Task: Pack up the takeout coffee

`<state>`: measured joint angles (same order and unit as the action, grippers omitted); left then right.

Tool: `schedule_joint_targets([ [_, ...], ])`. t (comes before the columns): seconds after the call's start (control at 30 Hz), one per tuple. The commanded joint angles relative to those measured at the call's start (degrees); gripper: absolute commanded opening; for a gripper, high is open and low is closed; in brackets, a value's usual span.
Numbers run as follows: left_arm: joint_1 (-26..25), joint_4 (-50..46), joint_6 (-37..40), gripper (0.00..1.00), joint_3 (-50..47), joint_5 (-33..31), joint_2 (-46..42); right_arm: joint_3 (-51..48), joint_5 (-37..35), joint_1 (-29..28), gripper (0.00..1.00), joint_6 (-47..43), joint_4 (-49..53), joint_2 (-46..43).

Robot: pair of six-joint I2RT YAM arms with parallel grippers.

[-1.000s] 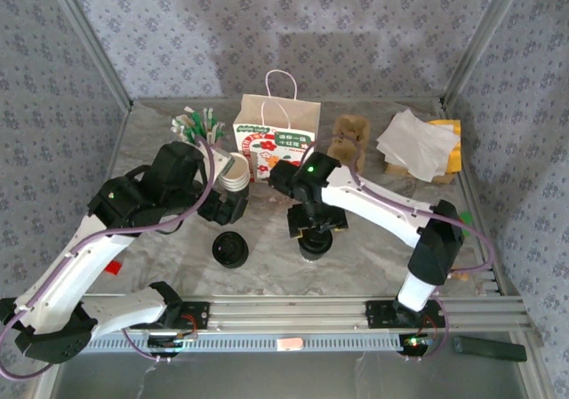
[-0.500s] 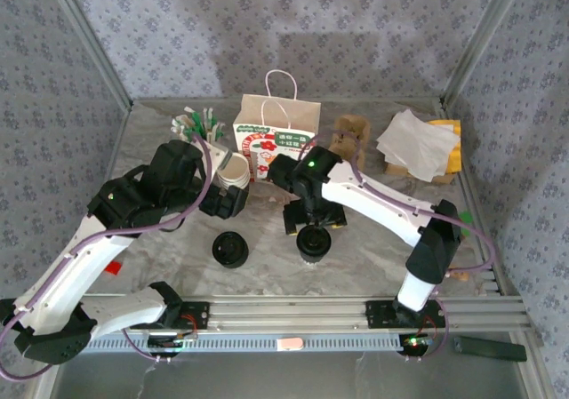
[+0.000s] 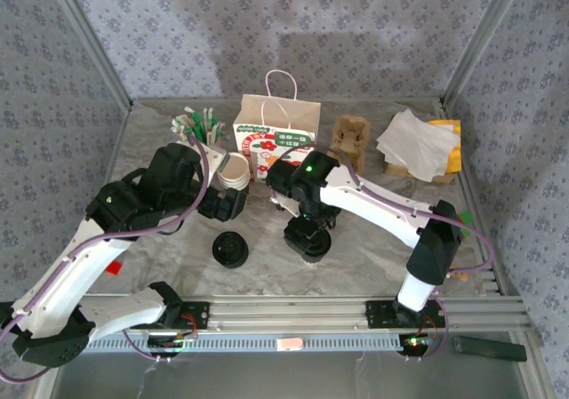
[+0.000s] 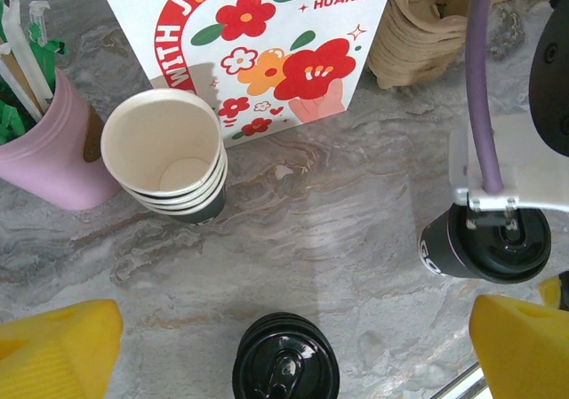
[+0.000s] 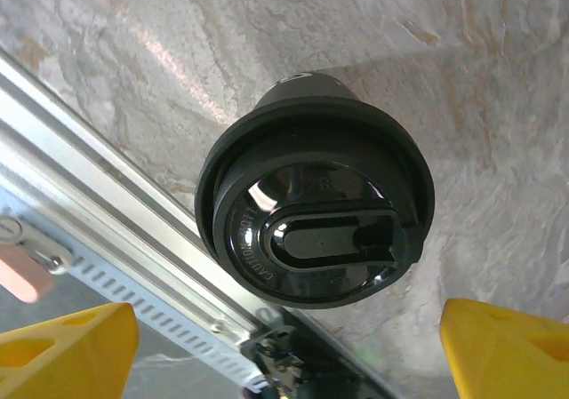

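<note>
Nearest the arms, a stack of loose black lids [image 3: 229, 249] sits in front of the floral paper bag [image 3: 276, 139], off its left corner. The takeout coffee [image 3: 309, 242] stands upright in front of the bag's right half, apart from it, its long axis vertical and its black lid facing up. The right gripper [image 5: 284, 341] hovers over it, yellow fingers [image 5: 67, 350] spread to either side, grasping nothing. The left gripper [image 4: 289, 346], equally splayed and empty, hangs between lids and bag. Lidless cups [image 4: 164, 155] stand by the bag's left corner.
</note>
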<state>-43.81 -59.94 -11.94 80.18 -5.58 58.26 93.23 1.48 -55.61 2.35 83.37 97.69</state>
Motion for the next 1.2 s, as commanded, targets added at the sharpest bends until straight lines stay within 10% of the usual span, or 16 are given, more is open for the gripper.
schedule_joint_targets([
  [0.0,0.3,-0.9,-0.7,1.00,2.2,0.6,0.6,-0.5,-0.6,-0.2,0.89,-11.5,1.9,0.2],
  [1.17,0.3,-0.8,-2.1,1.00,5.2,1.6,3.5,-7.1,-3.9,0.9,0.86,-10.1,-6.6,1.2],
])
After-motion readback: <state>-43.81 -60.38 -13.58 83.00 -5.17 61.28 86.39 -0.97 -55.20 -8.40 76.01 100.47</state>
